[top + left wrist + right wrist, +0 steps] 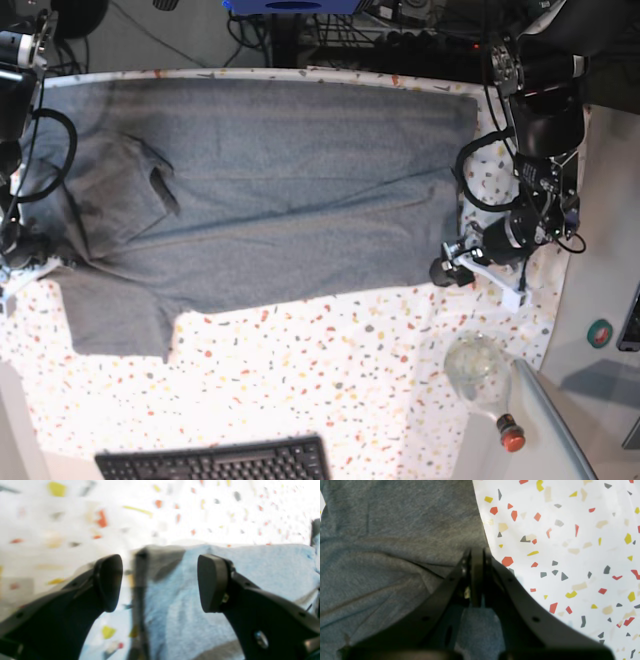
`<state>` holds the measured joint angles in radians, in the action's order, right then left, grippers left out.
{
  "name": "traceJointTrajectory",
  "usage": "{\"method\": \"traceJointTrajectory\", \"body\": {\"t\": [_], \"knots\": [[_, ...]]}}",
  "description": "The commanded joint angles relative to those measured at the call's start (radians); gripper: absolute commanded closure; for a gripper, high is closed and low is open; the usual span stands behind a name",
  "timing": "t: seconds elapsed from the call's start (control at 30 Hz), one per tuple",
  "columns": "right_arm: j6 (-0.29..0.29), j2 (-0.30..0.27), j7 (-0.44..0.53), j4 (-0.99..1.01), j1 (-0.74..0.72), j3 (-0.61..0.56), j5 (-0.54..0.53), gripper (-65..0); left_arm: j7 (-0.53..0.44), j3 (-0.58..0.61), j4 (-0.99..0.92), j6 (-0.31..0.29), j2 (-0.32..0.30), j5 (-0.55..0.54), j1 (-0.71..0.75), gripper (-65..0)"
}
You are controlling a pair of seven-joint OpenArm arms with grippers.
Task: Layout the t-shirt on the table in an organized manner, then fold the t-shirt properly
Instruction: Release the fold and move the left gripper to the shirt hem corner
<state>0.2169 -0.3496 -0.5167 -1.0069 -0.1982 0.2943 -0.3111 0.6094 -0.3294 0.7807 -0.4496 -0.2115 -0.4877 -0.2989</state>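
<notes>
The grey t-shirt (280, 190) lies spread wide across the far half of the speckled table (330, 380), with one sleeve folded over its body at the left. My left gripper (160, 582) is open at the shirt's right-hand corner (225, 580), the cloth's edge lying between its two black fingers (212, 582); in the base view this gripper (440, 272) touches the lower right corner. My right gripper (477, 577) is shut at the t-shirt's (395, 555) edge, and creases run toward its tips. In the base view the right gripper (30, 262) sits at the shirt's left side.
A clear glass bottle (480, 375) with a red cap lies near the table's front right corner. A black keyboard (215, 462) sits at the front edge. Cables and equipment (400, 30) crowd the far side. Both arm bases stand at the far corners.
</notes>
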Motion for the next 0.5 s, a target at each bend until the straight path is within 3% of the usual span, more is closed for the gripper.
{"method": "traceJointTrajectory", "body": {"t": [0.0, 0.37, 0.47], "knots": [[0.0, -0.022, 0.02, -0.016, -0.022, 0.006, -0.006, 0.0, 0.005, 0.0, 0.009, -0.005, -0.001, -0.006, -0.016, -44.8], [0.0, -0.022, 0.022, -0.016, -0.024, 0.006, -0.006, 0.0, 0.005, 0.0, 0.004, -0.005, 0.004, -0.006, -0.01, -44.3], [0.0, -0.022, 0.022, -0.016, -0.025, 0.006, -0.006, 0.0, 0.002, 0.0, -0.048, -0.005, 0.004, -0.006, -0.018, -36.4]]}}
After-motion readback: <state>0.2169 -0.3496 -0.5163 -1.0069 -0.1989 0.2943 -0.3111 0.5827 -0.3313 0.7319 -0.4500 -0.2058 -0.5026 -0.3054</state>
